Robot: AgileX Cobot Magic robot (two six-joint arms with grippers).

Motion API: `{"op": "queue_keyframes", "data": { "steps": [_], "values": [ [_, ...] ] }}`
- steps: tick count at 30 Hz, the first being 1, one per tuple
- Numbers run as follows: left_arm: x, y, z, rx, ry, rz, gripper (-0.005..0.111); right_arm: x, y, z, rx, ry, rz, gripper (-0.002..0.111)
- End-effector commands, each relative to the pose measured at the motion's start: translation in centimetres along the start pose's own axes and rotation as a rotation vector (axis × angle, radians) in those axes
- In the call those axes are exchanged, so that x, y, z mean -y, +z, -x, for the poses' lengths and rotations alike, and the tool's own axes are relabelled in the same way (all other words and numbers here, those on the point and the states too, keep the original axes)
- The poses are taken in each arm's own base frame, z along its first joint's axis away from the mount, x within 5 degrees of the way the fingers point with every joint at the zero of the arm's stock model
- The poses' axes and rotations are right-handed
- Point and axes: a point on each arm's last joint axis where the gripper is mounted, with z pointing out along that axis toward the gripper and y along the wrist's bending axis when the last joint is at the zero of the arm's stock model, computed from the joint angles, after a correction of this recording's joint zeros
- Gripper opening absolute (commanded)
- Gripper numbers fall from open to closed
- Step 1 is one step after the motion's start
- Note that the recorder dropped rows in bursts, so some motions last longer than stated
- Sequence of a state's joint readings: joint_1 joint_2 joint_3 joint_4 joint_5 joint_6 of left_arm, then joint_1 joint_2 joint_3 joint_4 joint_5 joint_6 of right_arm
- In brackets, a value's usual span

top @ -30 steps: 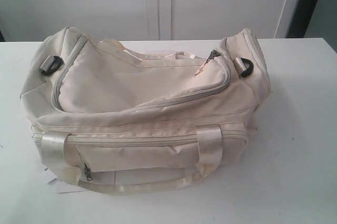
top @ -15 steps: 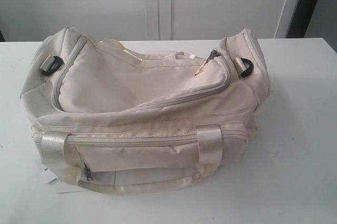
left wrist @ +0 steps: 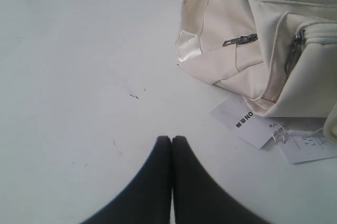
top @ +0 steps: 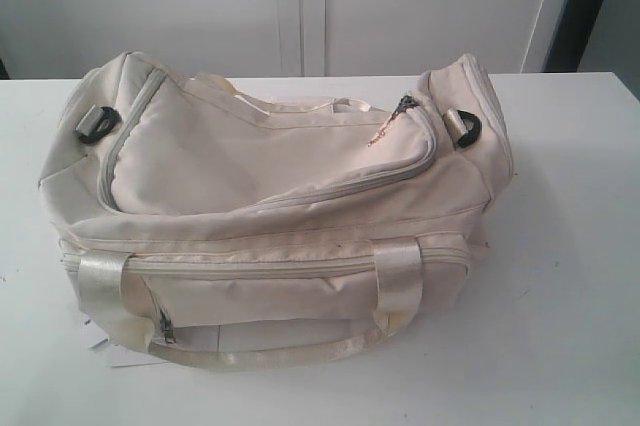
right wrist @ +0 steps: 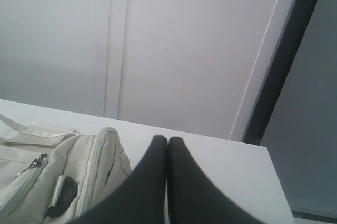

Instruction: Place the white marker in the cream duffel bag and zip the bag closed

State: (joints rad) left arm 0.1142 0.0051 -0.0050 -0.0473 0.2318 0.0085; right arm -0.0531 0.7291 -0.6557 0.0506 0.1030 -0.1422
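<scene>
The cream duffel bag lies across the middle of the white table, its top zipper drawn shut with the pull near the right end. No white marker shows in any view. Neither arm appears in the exterior view. My left gripper is shut and empty over bare table, apart from the duffel bag's end. My right gripper is shut and empty, beside the bag's other end with its black ring.
Two white paper tags with black print lie on the table by the bag's left end. Satin strap handles hang over the bag's front. A white cabinet wall stands behind the table.
</scene>
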Motion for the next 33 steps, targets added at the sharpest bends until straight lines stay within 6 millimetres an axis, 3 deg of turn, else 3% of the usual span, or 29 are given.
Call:
{"op": "queue_keyframes", "data": {
  "steps": [1, 33],
  "values": [
    [0.06, 0.03, -0.18, -0.004, -0.022, -0.005, 0.0, 0.09, -0.09, -0.16, -0.005, 0.008, -0.006, 0.0],
    [0.05, 0.03, -0.15, -0.001, -0.022, -0.004, 0.0, 0.06, -0.61, -0.22, -0.021, 0.017, -0.003, 0.0]
  ]
}}
